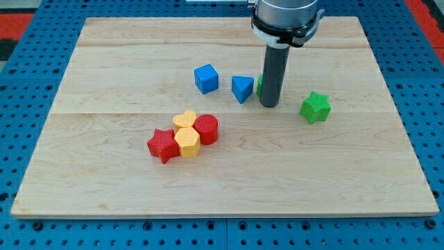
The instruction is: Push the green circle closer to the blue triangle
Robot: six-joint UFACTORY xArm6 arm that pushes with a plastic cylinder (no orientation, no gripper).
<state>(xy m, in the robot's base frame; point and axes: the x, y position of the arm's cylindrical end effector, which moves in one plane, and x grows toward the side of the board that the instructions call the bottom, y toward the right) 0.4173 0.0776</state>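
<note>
Green circle (259, 85) sits just right of the blue triangle (241, 89), almost wholly hidden behind the rod, only a sliver showing. My tip (269, 105) is down on the surface (104, 76), right against the circle's front. No fingers on this arm, just the rod, holding nothing. Blue cube (206, 78) lies left of the triangle. Green star (315, 107) rests to the right, apart. Lower left, a tight cluster: red star (163, 145), yellow hexagon (187, 142), yellow heart (184, 119), red cylinder (206, 129).
</note>
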